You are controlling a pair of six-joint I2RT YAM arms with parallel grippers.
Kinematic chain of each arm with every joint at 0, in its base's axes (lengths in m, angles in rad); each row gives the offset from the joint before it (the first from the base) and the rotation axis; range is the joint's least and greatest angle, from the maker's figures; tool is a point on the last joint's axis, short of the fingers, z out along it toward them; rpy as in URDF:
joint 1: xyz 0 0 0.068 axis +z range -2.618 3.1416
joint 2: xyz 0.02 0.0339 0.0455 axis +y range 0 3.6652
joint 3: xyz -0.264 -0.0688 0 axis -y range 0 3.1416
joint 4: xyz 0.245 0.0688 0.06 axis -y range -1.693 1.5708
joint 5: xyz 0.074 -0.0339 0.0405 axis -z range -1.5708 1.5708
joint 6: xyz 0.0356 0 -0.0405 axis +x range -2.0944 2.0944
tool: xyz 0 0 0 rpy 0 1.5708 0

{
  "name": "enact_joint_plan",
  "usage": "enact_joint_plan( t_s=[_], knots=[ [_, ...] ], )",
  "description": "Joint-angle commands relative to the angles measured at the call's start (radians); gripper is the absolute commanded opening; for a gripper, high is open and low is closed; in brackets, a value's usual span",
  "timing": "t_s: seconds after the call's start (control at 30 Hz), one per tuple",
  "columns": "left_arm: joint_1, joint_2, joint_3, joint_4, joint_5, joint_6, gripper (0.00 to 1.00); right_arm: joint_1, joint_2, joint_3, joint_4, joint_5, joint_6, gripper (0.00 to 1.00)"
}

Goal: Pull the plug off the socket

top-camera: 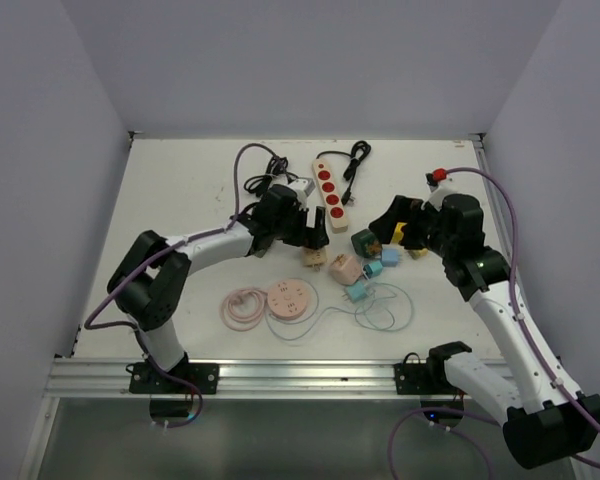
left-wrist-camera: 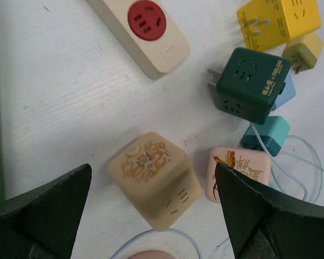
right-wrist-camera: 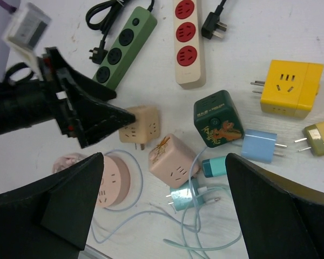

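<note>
A beige cube socket (left-wrist-camera: 146, 162) lies directly under my open left gripper (left-wrist-camera: 153, 181), between its fingers and untouched; it also shows in the top view (top-camera: 315, 257). A pink cube socket (right-wrist-camera: 173, 156) lies beside it with a teal plug (right-wrist-camera: 216, 166) against its side. A dark green cube socket (right-wrist-camera: 218, 118) has a light blue plug (right-wrist-camera: 259, 145) against it. My right gripper (right-wrist-camera: 164, 162) is open and empty, hovering near the dark green cube. In the top view the left gripper (top-camera: 310, 232) and right gripper (top-camera: 405, 228) flank the cluster.
A cream power strip (top-camera: 330, 193) with red outlets and a green strip (right-wrist-camera: 124, 46) lie behind. A yellow cube (right-wrist-camera: 289, 89), an olive plug (right-wrist-camera: 321, 137), a loose teal adapter (right-wrist-camera: 186, 197) with thin cable, and a round pink socket (top-camera: 290, 299) lie around.
</note>
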Motion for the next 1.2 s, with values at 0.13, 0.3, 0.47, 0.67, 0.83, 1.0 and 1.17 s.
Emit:
enact_joint_plan(
  t_s=[0.13, 0.3, 0.47, 0.67, 0.83, 1.0, 1.17],
  knots=[
    [0.004, -0.381, 0.070, -0.205, -0.322, 0.110, 1.00, -0.002, 0.003, 0.025, -0.046, 0.150, -0.059, 0.99],
    [0.079, -0.634, -0.020, -0.311, -0.440, 0.145, 1.00, -0.003, 0.014, 0.016, -0.037, 0.196, -0.088, 0.99],
    [0.165, -0.907, -0.245, -0.302, -0.598, 0.173, 1.00, 0.000, 0.043, 0.044, -0.073, 0.297, -0.085, 0.99],
    [0.185, -0.960, -0.284, -0.312, -0.679, 0.178, 1.00, 0.002, 0.026, 0.055, -0.054, 0.364, -0.068, 0.99],
    [0.245, -0.963, -0.287, -0.313, -0.684, 0.181, 1.00, 0.003, 0.040, 0.050, -0.047, 0.383, -0.054, 0.99],
    [0.250, -0.991, -0.295, -0.299, -0.625, 0.194, 1.00, 0.003, 0.080, 0.039, -0.039, 0.349, -0.053, 0.99],
    [0.251, -0.977, -0.290, -0.303, -0.603, 0.197, 1.00, 0.003, 0.115, 0.042, -0.050, 0.343, -0.045, 0.99]
  ],
)
